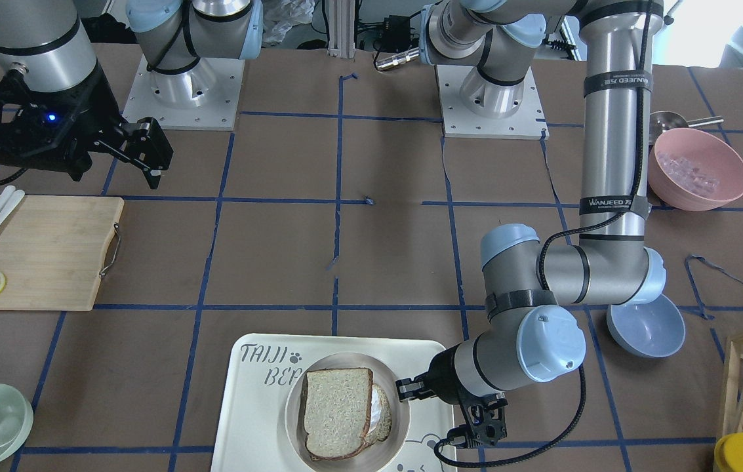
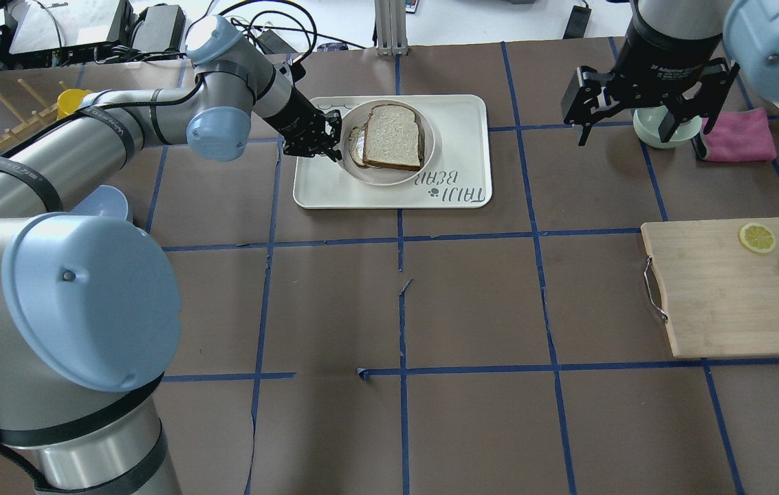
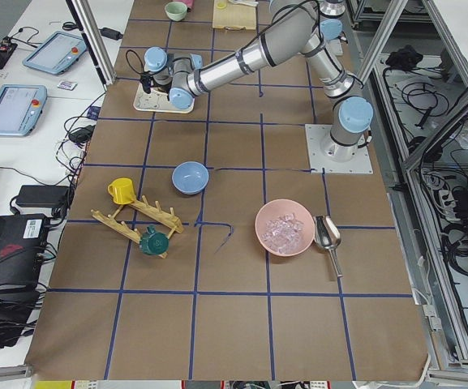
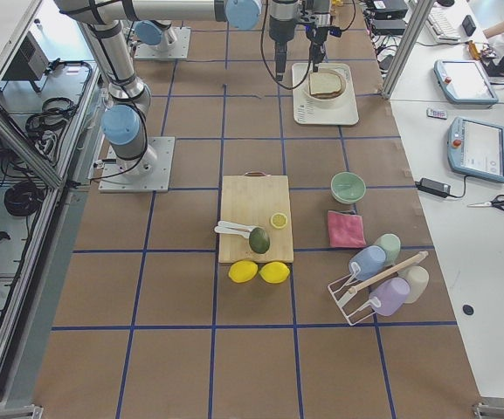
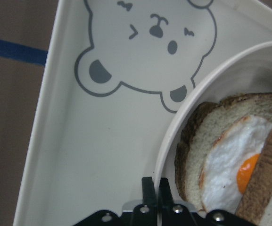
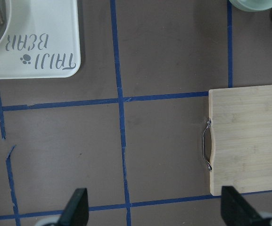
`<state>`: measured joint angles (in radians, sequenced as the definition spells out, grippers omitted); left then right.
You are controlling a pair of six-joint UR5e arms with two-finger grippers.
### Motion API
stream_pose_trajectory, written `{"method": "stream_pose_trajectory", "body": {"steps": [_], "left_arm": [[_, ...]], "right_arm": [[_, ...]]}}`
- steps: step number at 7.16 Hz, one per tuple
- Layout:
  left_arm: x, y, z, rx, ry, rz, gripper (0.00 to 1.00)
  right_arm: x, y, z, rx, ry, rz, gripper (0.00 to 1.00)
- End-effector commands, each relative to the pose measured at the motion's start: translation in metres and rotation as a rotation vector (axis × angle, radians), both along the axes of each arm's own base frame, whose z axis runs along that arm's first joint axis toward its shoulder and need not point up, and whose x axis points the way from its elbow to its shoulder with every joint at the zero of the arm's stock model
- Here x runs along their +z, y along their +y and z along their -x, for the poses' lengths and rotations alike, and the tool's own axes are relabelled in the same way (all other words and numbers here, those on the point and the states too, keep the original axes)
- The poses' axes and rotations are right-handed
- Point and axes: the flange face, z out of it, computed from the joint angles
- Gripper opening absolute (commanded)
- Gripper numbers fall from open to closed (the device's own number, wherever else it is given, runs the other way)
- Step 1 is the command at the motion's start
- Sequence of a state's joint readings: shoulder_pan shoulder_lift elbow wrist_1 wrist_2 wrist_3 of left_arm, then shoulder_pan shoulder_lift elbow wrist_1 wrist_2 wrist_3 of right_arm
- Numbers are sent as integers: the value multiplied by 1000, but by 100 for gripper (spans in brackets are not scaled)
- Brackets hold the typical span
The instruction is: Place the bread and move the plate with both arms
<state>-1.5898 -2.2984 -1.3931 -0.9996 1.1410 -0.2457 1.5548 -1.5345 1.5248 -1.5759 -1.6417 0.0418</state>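
Two grippers, two different states. Left gripper (image 1: 402, 390) sits at the rim of the plate (image 2: 382, 177); the left wrist view shows its fingers drawn narrow with the rim running between them, pinched. Right gripper (image 2: 642, 127) hangs clear of the tabletop with its fingers spread wide and holding nothing. The right wrist view puts it over bare brown cover between the tray (image 2: 458, 117) and the cutting board (image 6: 249, 141). The bread (image 2: 392, 136) lies flat on top inside the plate. The plate stands on the tray, near the middle of the table edge opposite the robot. Overhead and front-facing views show only a pale sliver under the bread. The left wrist view shows more: a fried egg (image 5: 230, 160) with orange yolk on a darker slice (image 5: 197, 141), and a winking bear face (image 5: 150, 52) printed on the tray floor. The right wrist, overhead and front-facing views show the board's metal handle (image 6: 206, 143) clearly. The front-facing and left views show a pink bowl (image 1: 698, 167) of clear pieces near the robot-side edge, toward its left corner. Writing: "TAIJI BEAR" on the tray; "WANJEED" on a black strap (image 1: 610, 203) round the left arm; "2F Adaptive" on the right gripper's body, remainder unreadable.
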Motion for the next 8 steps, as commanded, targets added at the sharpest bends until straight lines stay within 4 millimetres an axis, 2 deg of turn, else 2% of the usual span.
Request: {"method": "stream_pose_trajectory", "body": {"steps": [1, 2, 3, 4, 5, 6, 8], "left_arm": [[-3, 0, 1, -5, 0, 2, 97], [15, 0, 0, -1, -7, 23, 100], [36, 9, 3, -7, -18, 9, 100], [67, 23, 1, -13, -72, -23, 100], [109, 41, 2, -19, -87, -34, 100], [156, 67, 1, -25, -101, -54, 100], [236, 131, 1, -53, -188, -67, 100]], "right_arm": [[1, 1, -1, 3, -2, 1, 100], [3, 2, -2, 3, -5, 4, 100], [3, 3, -2, 4, -3, 2, 100], [4, 3, -2, 4, -5, 4, 100], [8, 6, -3, 7, -5, 10, 100], [11, 9, -5, 10, -5, 17, 100], [16, 14, -10, 29, -30, 21, 100]]}}
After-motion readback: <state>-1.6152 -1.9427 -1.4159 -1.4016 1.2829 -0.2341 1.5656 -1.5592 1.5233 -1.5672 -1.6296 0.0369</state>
